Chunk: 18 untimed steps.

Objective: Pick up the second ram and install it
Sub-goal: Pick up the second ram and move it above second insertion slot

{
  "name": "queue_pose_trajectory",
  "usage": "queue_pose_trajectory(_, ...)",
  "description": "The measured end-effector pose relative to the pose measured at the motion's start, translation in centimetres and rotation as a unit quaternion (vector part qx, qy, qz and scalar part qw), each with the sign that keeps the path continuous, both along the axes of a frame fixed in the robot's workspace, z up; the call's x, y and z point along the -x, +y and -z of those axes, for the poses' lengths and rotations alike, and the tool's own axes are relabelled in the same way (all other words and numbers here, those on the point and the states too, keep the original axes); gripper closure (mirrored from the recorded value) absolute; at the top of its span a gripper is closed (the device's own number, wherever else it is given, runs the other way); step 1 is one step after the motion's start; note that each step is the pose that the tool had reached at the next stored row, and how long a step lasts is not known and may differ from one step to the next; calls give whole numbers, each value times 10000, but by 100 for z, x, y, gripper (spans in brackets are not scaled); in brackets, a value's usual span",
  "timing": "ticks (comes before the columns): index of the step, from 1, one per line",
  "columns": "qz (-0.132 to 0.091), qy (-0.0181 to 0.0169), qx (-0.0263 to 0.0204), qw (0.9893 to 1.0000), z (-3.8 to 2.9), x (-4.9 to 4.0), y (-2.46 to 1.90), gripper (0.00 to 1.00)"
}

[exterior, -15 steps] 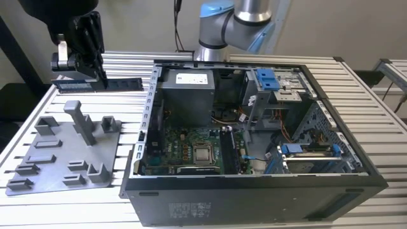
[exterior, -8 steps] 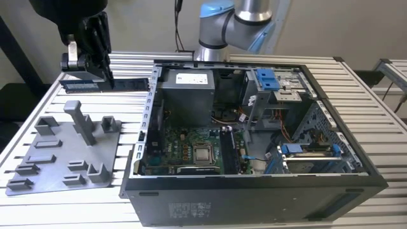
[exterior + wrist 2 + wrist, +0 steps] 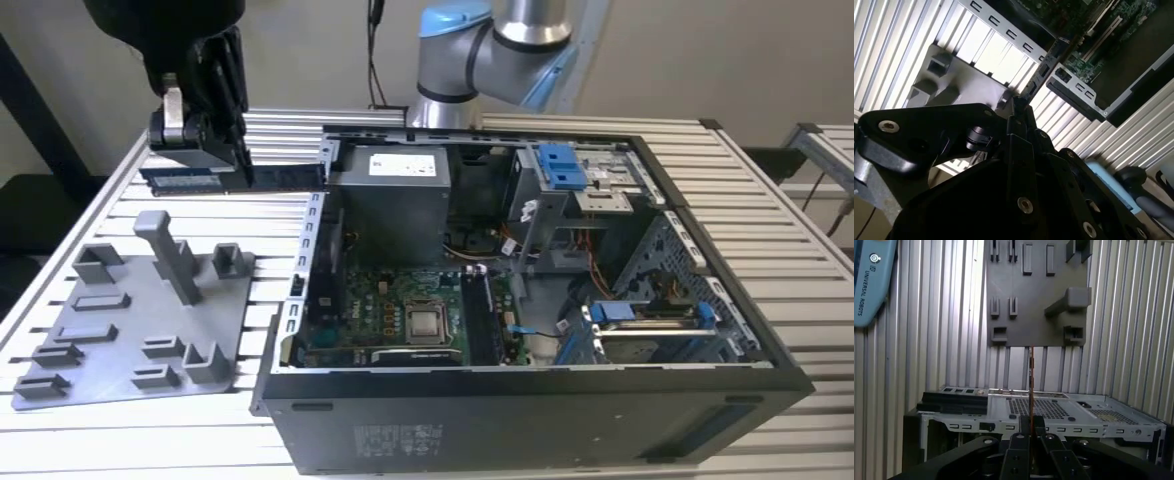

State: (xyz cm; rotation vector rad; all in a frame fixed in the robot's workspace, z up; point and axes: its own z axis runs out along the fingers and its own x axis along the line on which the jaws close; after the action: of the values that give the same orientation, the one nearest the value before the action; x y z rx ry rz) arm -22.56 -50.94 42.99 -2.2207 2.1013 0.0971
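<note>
Ribbed aluminium slats make up the table [image 3: 747, 200], with a pale wall behind it.

Item 1, gripper [image 3: 200, 160]: black metal with bolted links. We record its fingers closed on the second ram [image 3: 180, 181].

Item 2, second ram: a thin flat stick, bluish-green with dark chips. It is clamped directly under the fingertips and lies level. In the first wrist view it runs out edge-on from the gripper [image 3: 1031, 427] [image 3: 1019, 107] as a narrow strip [image 3: 1032, 380] [image 3: 1046, 67]. Its lower edge is well clear of the slats.

Item 3, computer case [image 3: 534, 420]: black sheet steel, lid off, just beside the gripper. Inside we note a green motherboard [image 3: 400, 300], chunky bright-blue plastic latches [image 3: 561, 165] and a grey boxy power supply [image 3: 400, 210] with a white printed label [image 3: 406, 163].

Item 4, fixture plate [image 3: 134, 320]: matt grey plastic with raised blocks and slots, flat on the slats near the gripper.

Item 5, arm cover [image 3: 869, 280]: glossy blue, with dark lettering.
</note>
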Motion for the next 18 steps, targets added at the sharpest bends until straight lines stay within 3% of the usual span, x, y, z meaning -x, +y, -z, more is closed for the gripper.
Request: queue_pose_trajectory(18,0,0,0,10000,5,-316,0,86)
